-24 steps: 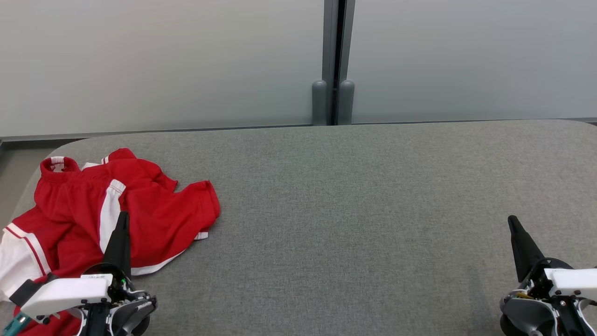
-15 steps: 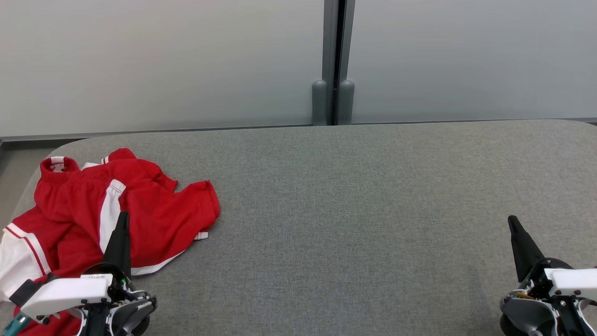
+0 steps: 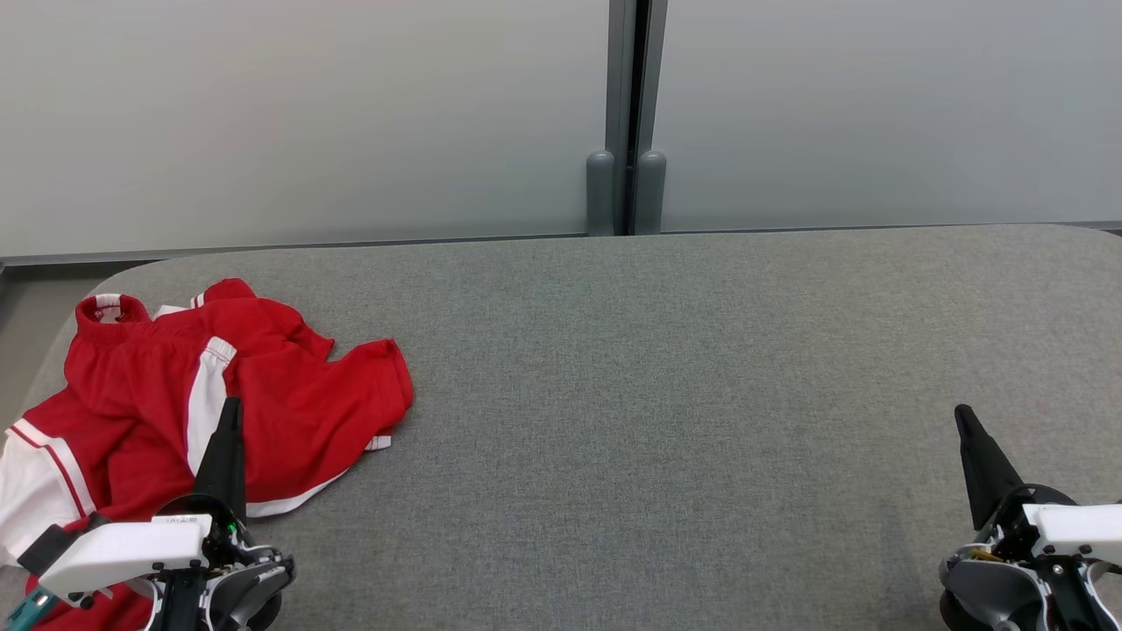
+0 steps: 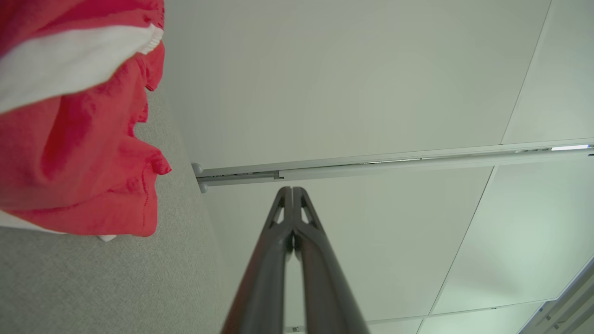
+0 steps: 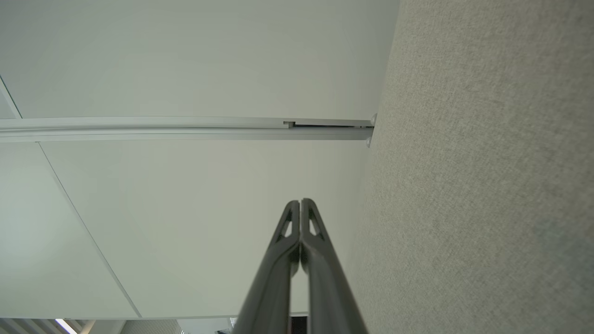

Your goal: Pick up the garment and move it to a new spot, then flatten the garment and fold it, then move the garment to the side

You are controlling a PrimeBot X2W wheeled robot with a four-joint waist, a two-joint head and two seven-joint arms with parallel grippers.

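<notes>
Hardly started, judging from the scene. Crumpled in a red and white heap at the left end of the table (image 3: 666,394): the garment (image 3: 289,394), not lifted, not flattened, not folded. Left gripper (image 3: 230,410) closed tip to tip, holding nothing, raised near the garment's near edge and pointing away from the robot, apparently without touching the cloth. Right gripper (image 3: 962,419) likewise closed and empty, well apart from the garment, over bare table at the right. Left to do, seemingly everything: open the left gripper, take hold of the cloth, carry it to the free middle, spread flat, fold, then put aside.
</notes>
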